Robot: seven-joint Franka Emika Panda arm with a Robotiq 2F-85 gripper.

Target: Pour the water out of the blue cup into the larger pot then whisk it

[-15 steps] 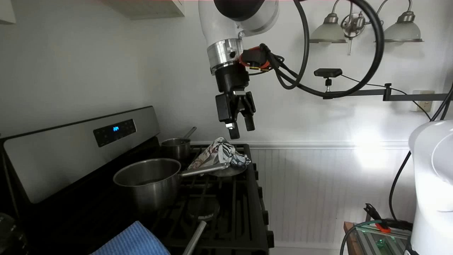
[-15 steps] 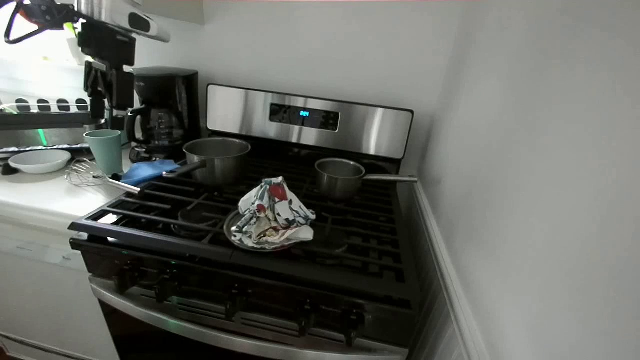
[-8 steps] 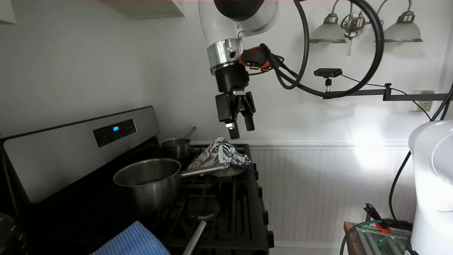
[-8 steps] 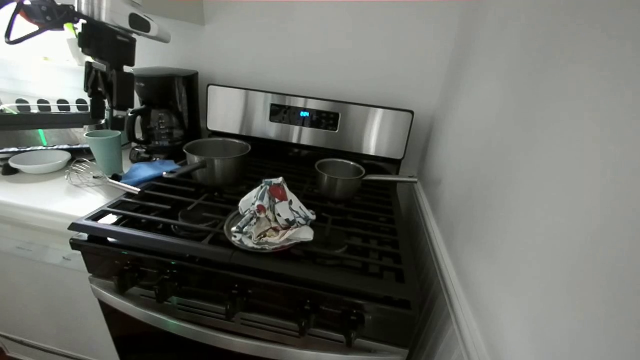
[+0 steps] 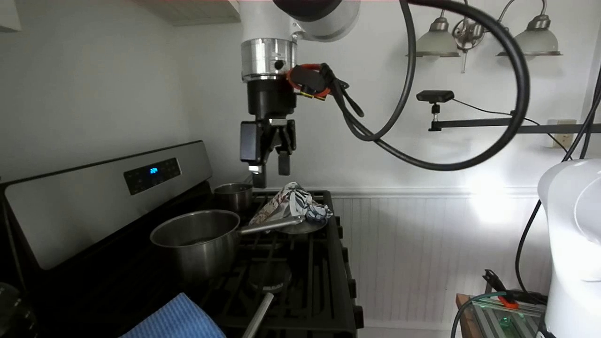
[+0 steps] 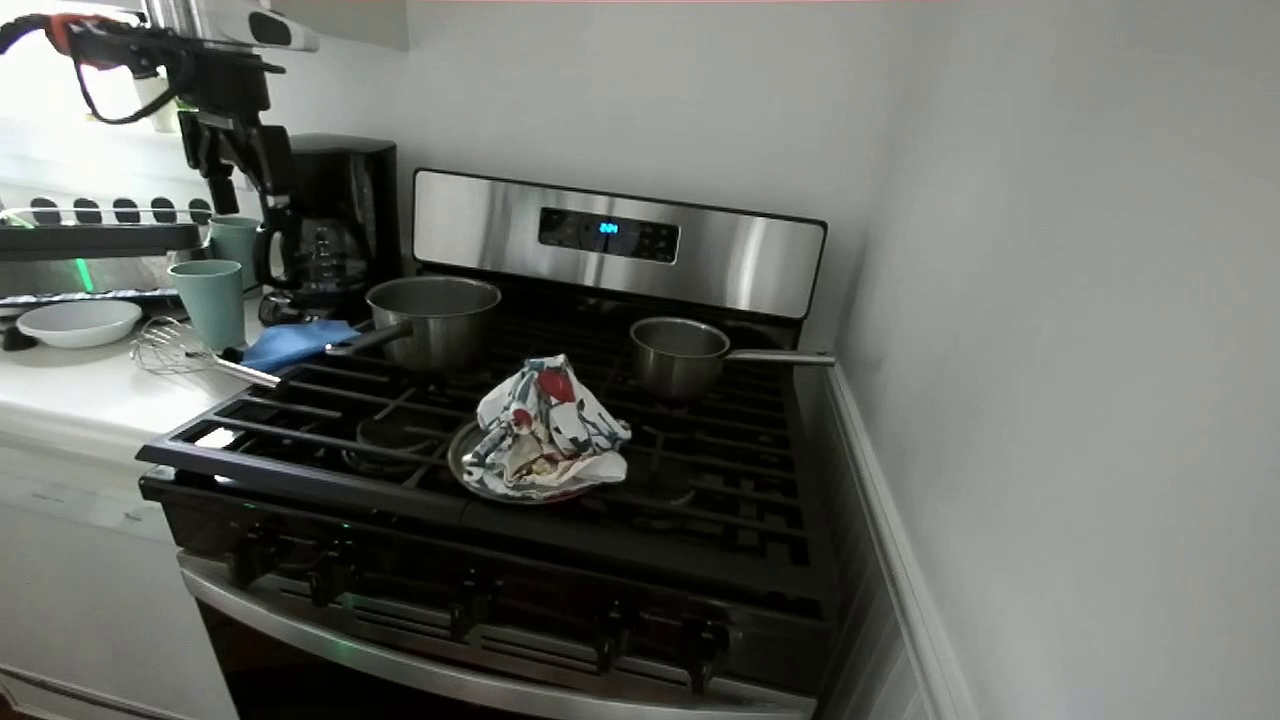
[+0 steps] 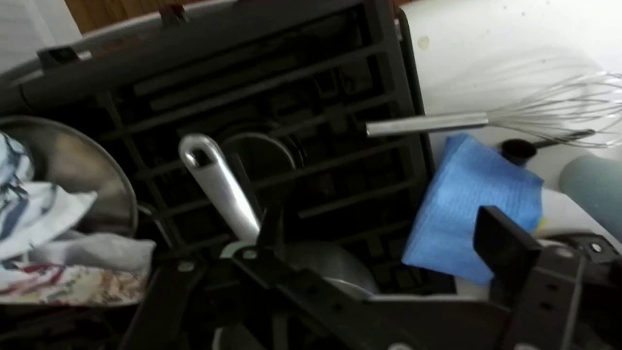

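Note:
Two blue-green cups stand on the counter: a front cup (image 6: 212,305) and a rear cup (image 6: 235,243) beside the coffee maker; which is the task's blue cup I cannot tell. Any water is hidden inside. The larger pot (image 5: 199,256), shiny steel, sits on the stove, its handle (image 7: 226,192) pointing toward the stove's front. The whisk (image 7: 427,124) lies on the counter, handle over the stove's edge. My gripper (image 5: 271,172) hangs in the air well above the stove, fingers apart and nothing between them. In the wrist view the pot shows partly behind the gripper (image 7: 388,231).
A blue cloth (image 6: 295,343) lies between pot and counter. The coffee maker (image 6: 335,220) stands behind it. A smaller pot (image 6: 680,355) sits at the back of the stove, and a crumpled patterned cloth (image 6: 548,430) rests on a pan. A white bowl (image 6: 80,322) is on the counter.
My gripper has swung toward the stove's back panel and changed its tilt, still open. The rear cup, hidden behind it before, now shows. The cups, pots and whisk have not moved.

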